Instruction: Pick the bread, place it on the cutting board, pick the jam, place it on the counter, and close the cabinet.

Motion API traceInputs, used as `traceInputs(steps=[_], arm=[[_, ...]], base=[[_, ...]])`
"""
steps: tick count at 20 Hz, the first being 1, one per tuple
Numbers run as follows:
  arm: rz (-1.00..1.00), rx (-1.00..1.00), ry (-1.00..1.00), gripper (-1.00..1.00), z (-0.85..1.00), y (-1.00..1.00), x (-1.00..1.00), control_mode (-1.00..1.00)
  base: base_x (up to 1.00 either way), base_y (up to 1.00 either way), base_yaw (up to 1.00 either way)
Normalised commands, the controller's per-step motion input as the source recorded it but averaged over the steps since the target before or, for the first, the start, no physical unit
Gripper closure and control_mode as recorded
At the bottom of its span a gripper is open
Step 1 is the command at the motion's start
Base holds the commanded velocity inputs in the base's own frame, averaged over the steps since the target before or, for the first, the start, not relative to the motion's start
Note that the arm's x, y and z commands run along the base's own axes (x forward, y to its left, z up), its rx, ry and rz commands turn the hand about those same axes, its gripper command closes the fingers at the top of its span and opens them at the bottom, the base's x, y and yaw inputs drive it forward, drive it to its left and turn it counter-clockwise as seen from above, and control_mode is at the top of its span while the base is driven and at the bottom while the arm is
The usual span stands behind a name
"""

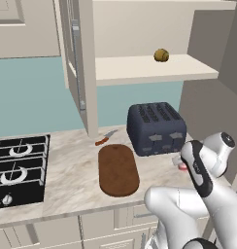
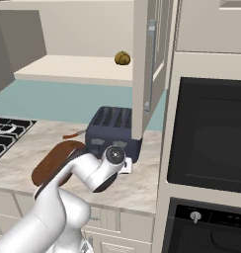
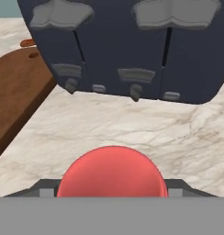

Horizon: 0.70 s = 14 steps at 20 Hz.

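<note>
Cabinet [image 1: 81,63] doors are seen standing open above the toaster [image 1: 157,127], and the bread [image 1: 161,55] is seen resting on the pale shelf [image 1: 154,70] inside, well above the toaster. Beige marbled counter [image 1: 72,170] is spread beneath the toaster. A black stove [image 1: 18,168] is set into it, well apart from the toaster on the far side of the cutting board [image 1: 118,170], which is laid just beside the toaster. The jam [image 3: 112,172] is seen just in front of the toaster, sitting between the fingers of the gripper [image 3: 112,188]; whether the jaws are clamped on it cannot be told.
</note>
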Motion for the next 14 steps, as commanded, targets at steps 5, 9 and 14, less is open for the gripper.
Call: traceInputs(steps=[5, 9, 14], arm=[[-0.05, 0.0, 0.0, 1.0, -0.12, 0.07, 0.21, -1.0], [-0.05, 0.0, 0.0, 1.0, -0.12, 0.04, 0.14, -1.0], [-0.05, 0.0, -0.02, 1.0, -0.15, 0.01, 0.09, -1.0]], base=[[0.0, 0.0, 0.0], [0.0, 0.0, 0.0], [0.0, 0.0, 0.0]])
